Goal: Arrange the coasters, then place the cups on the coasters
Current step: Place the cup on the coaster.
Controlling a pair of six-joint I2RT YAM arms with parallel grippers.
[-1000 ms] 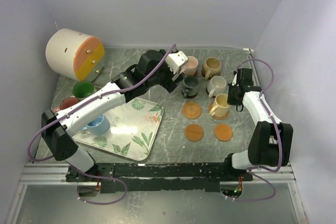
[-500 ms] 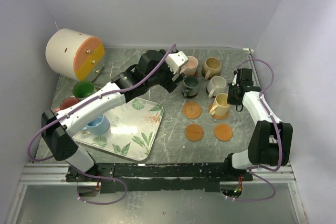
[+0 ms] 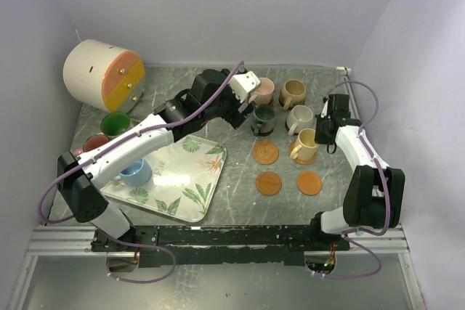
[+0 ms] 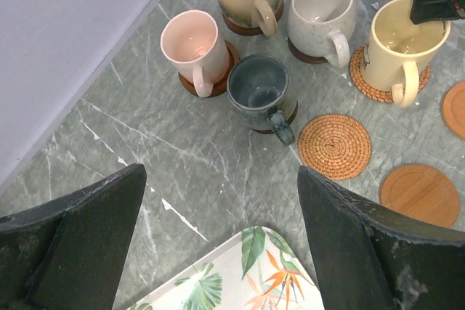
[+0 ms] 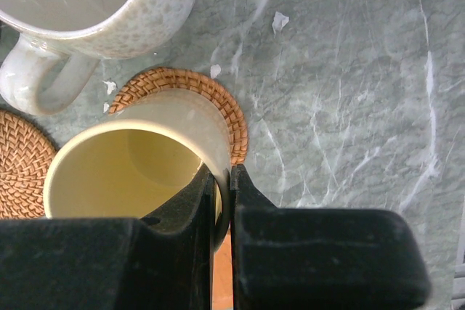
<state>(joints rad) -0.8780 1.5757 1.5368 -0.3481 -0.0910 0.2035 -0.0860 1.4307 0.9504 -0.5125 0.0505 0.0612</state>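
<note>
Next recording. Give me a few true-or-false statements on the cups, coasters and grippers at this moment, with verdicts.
1. The right gripper pinches the rim of the yellow cup. True.
2. The left gripper holds the dark grey cup. False: it hangs open and empty, apart from that cup.
3. Three coasters lie bare, with no cup on them. True.
4. The light blue cup stands on a coaster. False: it stands on the leaf-print tray.
</note>
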